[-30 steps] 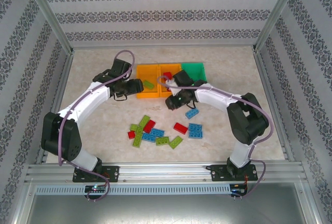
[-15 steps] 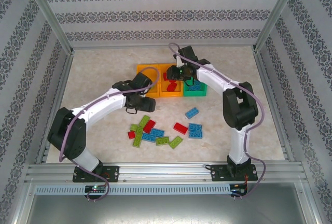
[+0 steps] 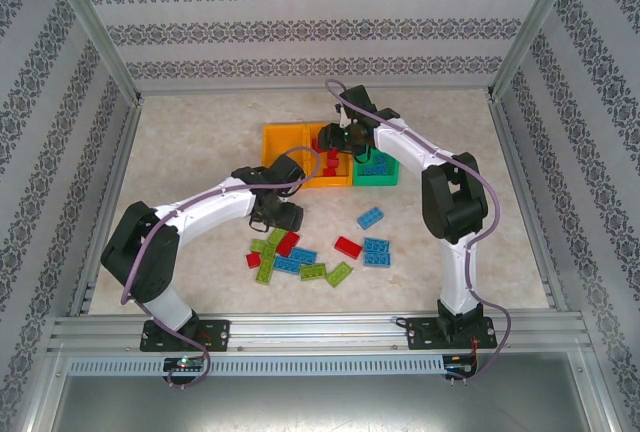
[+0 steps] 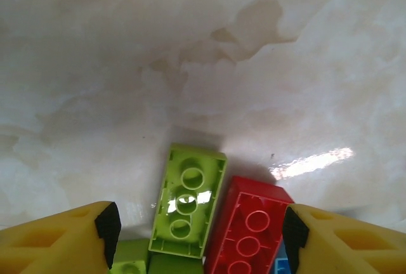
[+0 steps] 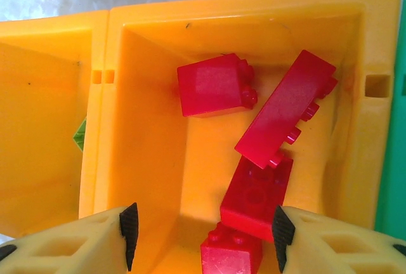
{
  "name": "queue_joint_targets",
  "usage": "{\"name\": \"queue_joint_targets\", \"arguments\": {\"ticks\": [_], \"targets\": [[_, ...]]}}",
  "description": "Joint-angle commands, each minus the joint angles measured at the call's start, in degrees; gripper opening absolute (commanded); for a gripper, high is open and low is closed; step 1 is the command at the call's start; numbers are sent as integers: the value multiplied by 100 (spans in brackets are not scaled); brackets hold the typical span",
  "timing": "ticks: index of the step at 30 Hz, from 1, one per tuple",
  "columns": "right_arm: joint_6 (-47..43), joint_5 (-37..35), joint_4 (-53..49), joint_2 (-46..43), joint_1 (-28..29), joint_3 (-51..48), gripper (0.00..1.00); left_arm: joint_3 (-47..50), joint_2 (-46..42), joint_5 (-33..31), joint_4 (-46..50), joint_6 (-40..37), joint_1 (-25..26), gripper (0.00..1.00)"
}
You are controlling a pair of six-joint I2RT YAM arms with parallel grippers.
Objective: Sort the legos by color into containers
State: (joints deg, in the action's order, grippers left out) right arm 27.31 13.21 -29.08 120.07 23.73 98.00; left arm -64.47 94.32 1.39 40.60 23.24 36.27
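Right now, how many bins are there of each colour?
Orange: 2, the left orange bin and the middle orange bin
Green: 1, the green bin
Total: 3

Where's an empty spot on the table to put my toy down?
Bare table lies left of the orange bins and right of the green bin. It's crowded in the middle, where the legos are piled.
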Motion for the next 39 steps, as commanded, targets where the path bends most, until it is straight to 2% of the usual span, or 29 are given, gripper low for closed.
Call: {"name": "queue_joint_targets", "arguments": {"ticks": [1, 7, 22, 31, 35, 39], "targets": [[48, 100, -98, -157, -72, -173, 61, 169, 7, -317, 255, 212, -1, 66], [29, 133, -45, -269, -69, -290, 61, 322, 107, -471, 285, 364, -110, 63], [105, 167, -5, -480, -70, -297, 62, 307, 780, -402, 1, 445, -362, 57], [101, 146, 65, -555, -77, -463, 63, 347, 683, -560, -90, 621, -870, 55], [134, 197, 128, -580, -79, -533, 63, 211, 587, -664, -32, 669, -885, 55], [129, 215, 173, -642, -69, -613, 63, 357, 213, -393, -343, 829, -855, 58]]}}
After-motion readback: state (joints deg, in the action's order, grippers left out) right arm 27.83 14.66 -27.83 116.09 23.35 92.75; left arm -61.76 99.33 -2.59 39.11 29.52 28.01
